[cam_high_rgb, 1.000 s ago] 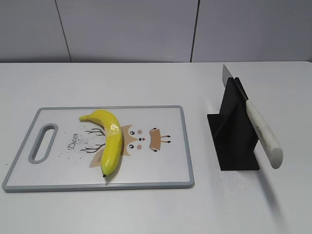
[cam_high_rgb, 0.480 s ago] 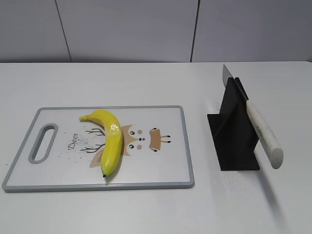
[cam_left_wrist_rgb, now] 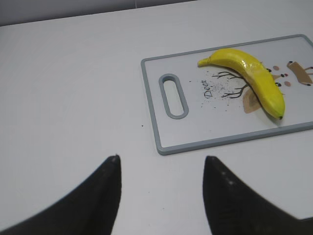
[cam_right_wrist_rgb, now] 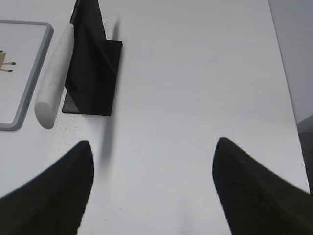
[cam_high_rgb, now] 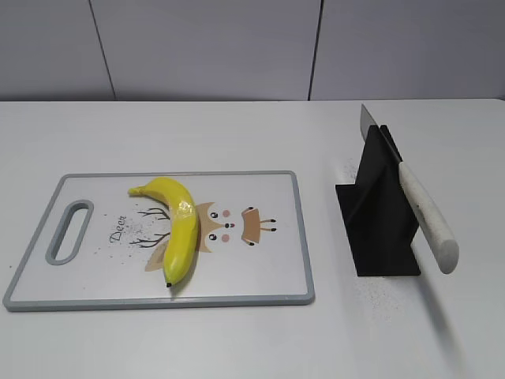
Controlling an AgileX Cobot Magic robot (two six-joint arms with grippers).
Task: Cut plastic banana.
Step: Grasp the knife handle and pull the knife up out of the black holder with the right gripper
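White table (cam_high_rgb: pixel 237 134) — plastic banana (cam_high_rgb: pixel 179 229) on cutting board (cam_high_rgb: pixel 268 276); left gripper (cam_left_wrist_rgb: pixel 161 166) and right gripper (cam_right_wrist_rgb: pixel 152 156) both spread wide.

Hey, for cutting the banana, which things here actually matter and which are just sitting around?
For the job:
- glossy yellow curved plastic banana
- white-handled knife leaning in its black stand
- grey-rimmed white cutting board under the banana

Just there:
- white table
- deer print on the board

Both grippers, left and right, are open and empty.
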